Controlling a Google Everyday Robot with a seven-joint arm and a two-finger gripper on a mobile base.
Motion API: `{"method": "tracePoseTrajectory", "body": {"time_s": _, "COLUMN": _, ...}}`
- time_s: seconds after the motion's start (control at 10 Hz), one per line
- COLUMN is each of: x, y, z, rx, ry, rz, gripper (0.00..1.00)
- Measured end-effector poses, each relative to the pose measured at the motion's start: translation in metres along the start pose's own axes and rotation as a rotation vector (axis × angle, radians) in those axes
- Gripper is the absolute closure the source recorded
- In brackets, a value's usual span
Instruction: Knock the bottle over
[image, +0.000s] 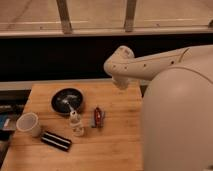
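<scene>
The bottle is small, pale and translucent with a white cap. It stands upright on the wooden table, just in front of a black bowl. My gripper shows in the camera view. The pale arm shows too, reaching from the right to a bent joint above the table's back edge, well to the right of and behind the bottle.
A white mug stands at the left of the bottle. A black bowl with a pale utensil sits behind it. A small red-and-silver object lies to its right. A black bar lies in front. My body fills the right.
</scene>
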Motion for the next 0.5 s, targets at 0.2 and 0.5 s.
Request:
{"method": "tracePoseTrajectory", "body": {"time_s": 0.2, "x": 0.022, "y": 0.032, "z": -0.004, "rx": -0.023, "ry": 0.063, "rz": -0.056, "gripper": 1.0}}
{"method": "tracePoseTrajectory", "body": {"time_s": 0.5, "x": 0.068, "y": 0.058, "z": -0.008, "rx": 0.025, "ry": 0.171, "rz": -0.21, "gripper": 1.0}}
